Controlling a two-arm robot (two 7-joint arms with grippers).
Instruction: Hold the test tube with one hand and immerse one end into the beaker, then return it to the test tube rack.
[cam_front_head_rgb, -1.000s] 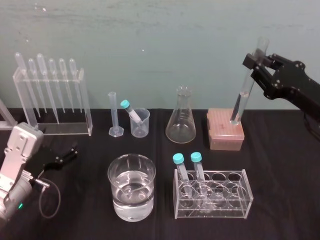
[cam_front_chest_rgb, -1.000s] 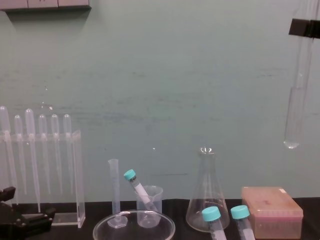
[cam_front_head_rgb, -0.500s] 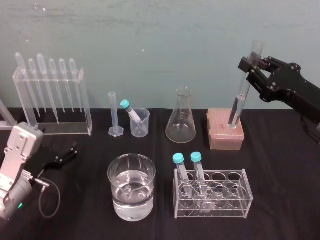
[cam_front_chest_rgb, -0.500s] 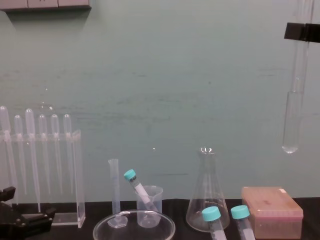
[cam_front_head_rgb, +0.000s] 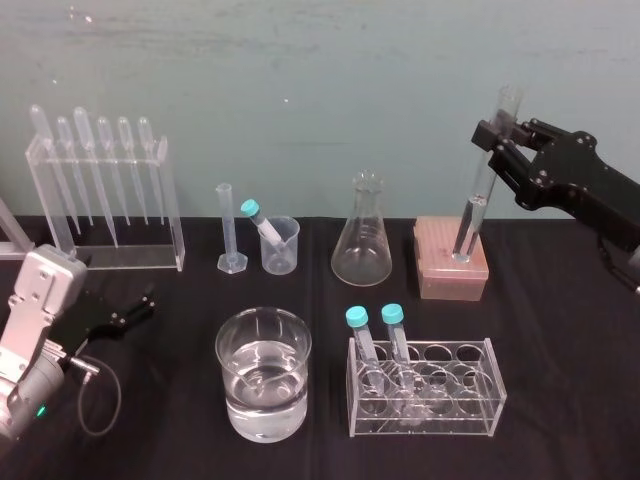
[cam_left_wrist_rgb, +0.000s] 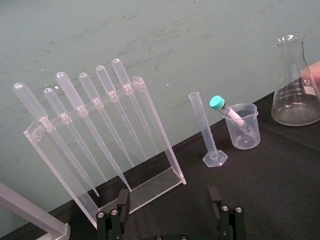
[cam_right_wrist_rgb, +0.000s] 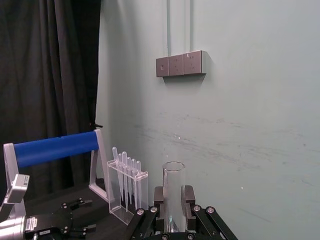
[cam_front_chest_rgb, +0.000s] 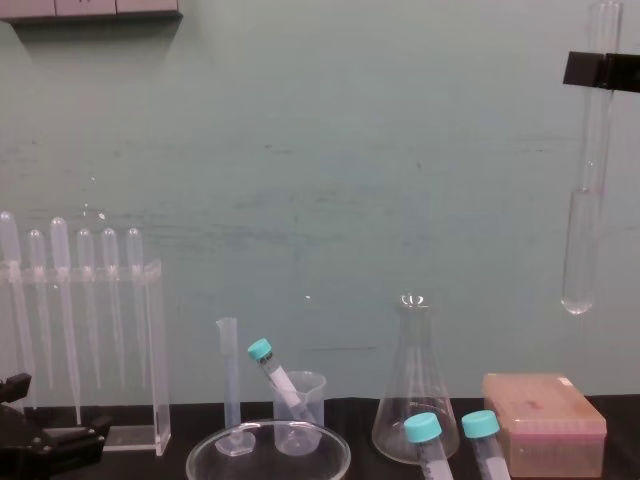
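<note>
Glass beaker (cam_front_head_rgb: 263, 372), part-filled with clear liquid, sits front centre; pink rack (cam_front_head_rgb: 452, 262) stands behind it to the right. Right gripper (cam_front_head_rgb: 493, 136) — clenched on the tube (cam_front_head_rgb: 471, 212) near its top — holds it over the rack, tip clear. Left gripper (cam_front_head_rgb: 140, 306) lies on the table (cam_front_head_rgb: 570, 390), jaws spread.
</note>
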